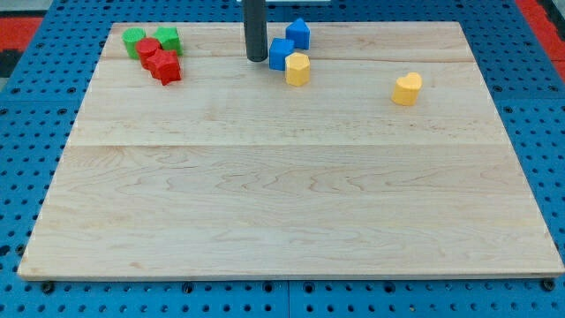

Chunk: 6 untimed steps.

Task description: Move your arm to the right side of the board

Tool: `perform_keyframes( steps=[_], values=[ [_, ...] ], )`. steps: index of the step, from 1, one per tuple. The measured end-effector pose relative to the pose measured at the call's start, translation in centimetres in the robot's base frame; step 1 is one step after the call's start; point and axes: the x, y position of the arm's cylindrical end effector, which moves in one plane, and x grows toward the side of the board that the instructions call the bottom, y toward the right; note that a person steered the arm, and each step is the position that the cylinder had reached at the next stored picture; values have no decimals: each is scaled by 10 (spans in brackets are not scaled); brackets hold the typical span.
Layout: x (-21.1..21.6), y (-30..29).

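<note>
My tip [256,58] is at the end of a dark rod that comes down from the view's top, near the top middle of the wooden board [291,203]. It stands just left of a blue cube [281,53], close to it or touching. A second blue block [298,34] sits above and right of the cube. A yellow block [297,68] lies just below and right of the cube. Another yellow block [407,88] lies alone further to the view's right.
At the top left, two green blocks [134,40] [168,38] and two red blocks [148,50] [165,67] form a tight cluster. The board rests on a blue perforated table [26,132]. A red patch [540,18] shows at the top right corner.
</note>
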Motion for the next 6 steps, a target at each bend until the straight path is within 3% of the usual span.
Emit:
perform_keyframes(
  steps=[2,4,5,6],
  values=[
    [0,30],
    [38,-2],
    [94,31],
    [142,130]
  ],
)
